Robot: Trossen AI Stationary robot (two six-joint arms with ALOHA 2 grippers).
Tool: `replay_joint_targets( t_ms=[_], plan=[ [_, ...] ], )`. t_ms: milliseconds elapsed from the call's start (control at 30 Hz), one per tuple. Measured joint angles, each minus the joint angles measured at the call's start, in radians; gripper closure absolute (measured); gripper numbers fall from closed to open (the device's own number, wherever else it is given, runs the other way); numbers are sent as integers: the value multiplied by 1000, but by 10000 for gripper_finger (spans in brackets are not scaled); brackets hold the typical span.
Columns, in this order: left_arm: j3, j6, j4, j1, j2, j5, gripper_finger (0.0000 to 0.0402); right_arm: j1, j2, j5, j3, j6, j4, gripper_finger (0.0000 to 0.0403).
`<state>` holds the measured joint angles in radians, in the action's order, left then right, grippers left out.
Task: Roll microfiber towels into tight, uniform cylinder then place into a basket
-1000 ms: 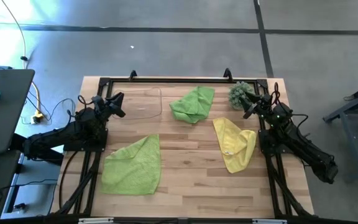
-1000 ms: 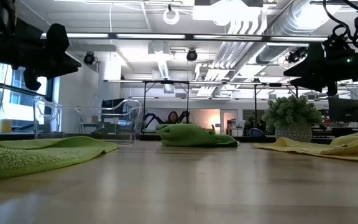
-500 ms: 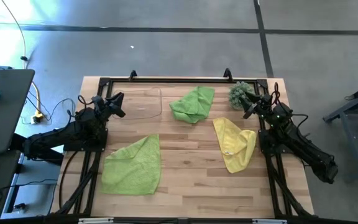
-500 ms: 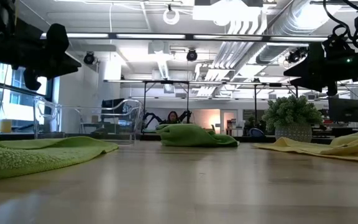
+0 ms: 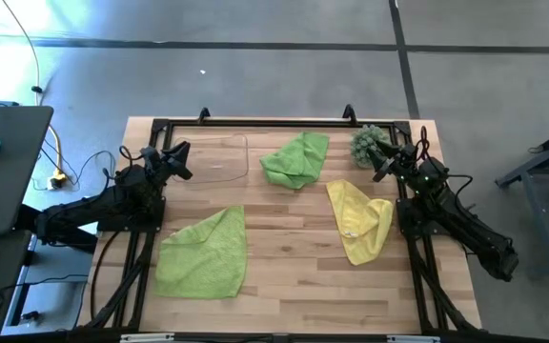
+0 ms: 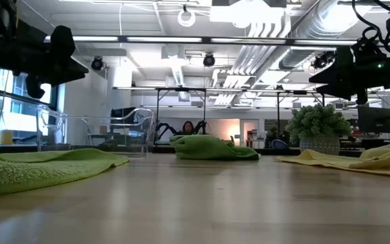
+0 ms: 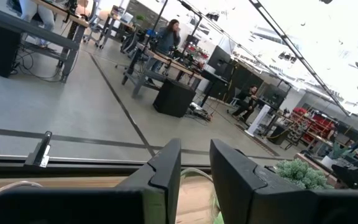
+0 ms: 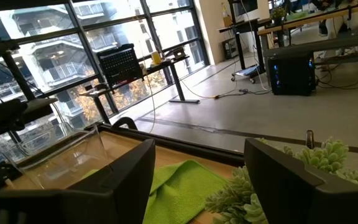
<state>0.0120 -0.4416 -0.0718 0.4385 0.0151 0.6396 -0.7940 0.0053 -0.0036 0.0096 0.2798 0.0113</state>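
Three microfiber towels lie on the wooden table. One lime green towel point(image 5: 203, 252) is spread flat at the near left. A second lime green towel point(image 5: 295, 159) lies crumpled at the far middle. A yellow towel point(image 5: 360, 221) lies loosely folded at the right. The clear basket point(image 5: 222, 157) stands at the far left, nothing in it. My left gripper point(image 5: 174, 157) hovers level at the left edge beside the basket, its fingers point(image 7: 166, 162) narrowly open on nothing. My right gripper point(image 5: 381, 157) hovers level at the right edge, partly open point(image 8: 201, 149), facing the crumpled towel point(image 8: 179, 186).
A spiky green ball plant point(image 5: 368, 143) in a small pot stands at the far right corner, close to my right gripper. A black frame point(image 5: 255, 122) runs along the table's edges. Bare wood shows between the towels and along the near edge point(image 5: 303, 295).
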Motion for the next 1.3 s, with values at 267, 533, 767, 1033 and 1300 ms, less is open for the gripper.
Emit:
replay_joint_targets(
  t_ms=[267, 533, 767, 1033, 1300],
  plan=[
    [0, 0, 0, 0, 0, 0, 326, 0, 0, 0, 0, 0, 3, 163],
    [0, 0, 0, 0, 0, 0, 326, 0, 0, 1, 0, 131, 21, 163],
    [0, 0, 0, 0, 0, 0, 326, 1, 0, 1, 0, 219, 76, 163],
    [0, 0, 0, 0, 0, 0, 326, 1, 0, 14, 0, 218, 126, 163],
    [0, 0, 0, 0, 0, 0, 326, 2, 0, -4, 0, 131, 124, 163]
  ],
)
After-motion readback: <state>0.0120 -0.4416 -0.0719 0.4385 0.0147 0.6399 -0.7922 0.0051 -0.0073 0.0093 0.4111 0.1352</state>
